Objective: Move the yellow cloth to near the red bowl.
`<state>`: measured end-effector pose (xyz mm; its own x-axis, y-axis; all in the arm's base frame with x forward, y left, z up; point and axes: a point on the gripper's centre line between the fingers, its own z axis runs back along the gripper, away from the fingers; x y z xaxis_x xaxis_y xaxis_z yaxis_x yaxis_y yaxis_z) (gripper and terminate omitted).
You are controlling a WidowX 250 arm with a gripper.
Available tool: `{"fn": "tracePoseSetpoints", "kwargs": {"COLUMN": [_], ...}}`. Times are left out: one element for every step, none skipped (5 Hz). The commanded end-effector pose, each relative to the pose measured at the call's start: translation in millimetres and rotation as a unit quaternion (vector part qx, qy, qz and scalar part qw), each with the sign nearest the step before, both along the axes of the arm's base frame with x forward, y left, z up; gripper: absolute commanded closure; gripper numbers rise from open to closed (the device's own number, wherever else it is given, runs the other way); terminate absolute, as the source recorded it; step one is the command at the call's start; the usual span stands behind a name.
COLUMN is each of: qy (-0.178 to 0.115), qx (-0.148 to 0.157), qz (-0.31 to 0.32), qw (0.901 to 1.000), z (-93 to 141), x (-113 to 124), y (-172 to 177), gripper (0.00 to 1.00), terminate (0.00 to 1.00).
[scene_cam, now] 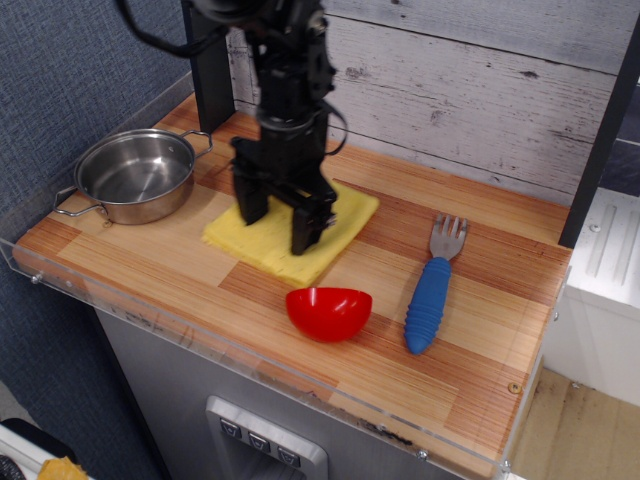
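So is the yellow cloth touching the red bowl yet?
Touching, as far as I can see. The observation.image view shows no strip of wood between the yellow cloth's front corner and the red bowl's rim.
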<state>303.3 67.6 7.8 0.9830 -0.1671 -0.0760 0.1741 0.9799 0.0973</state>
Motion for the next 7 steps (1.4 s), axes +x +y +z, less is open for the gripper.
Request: {"fn": "tracePoseSetpoints", "kwargs": {"qy": [-0.018,-0.029,-0.045,-0.076,-0.092,-0.1,-0.097], "qx": [0.012,0.017,0.013,0.0,-0.018,-0.034,-0.036], "qz": [-0.001,-0.009,-0.01,-0.006,-0.013,-0.028,-0.04], "qw": [0.9998,0.9994,0.9988,0.9971,0.9955,0.9941,0.9939], "z": [21,28,36,60,89,110,117], "x": [-29,-40,-39,-23,-14,-12,-10], "y": [14,12,11,15,21,20,17], "gripper": [0.0,0.0,0.0,0.0,0.0,0.0,0.0], "terminate": [0.0,0.0,0.0,0.0,0.0,0.0,0.0]}}
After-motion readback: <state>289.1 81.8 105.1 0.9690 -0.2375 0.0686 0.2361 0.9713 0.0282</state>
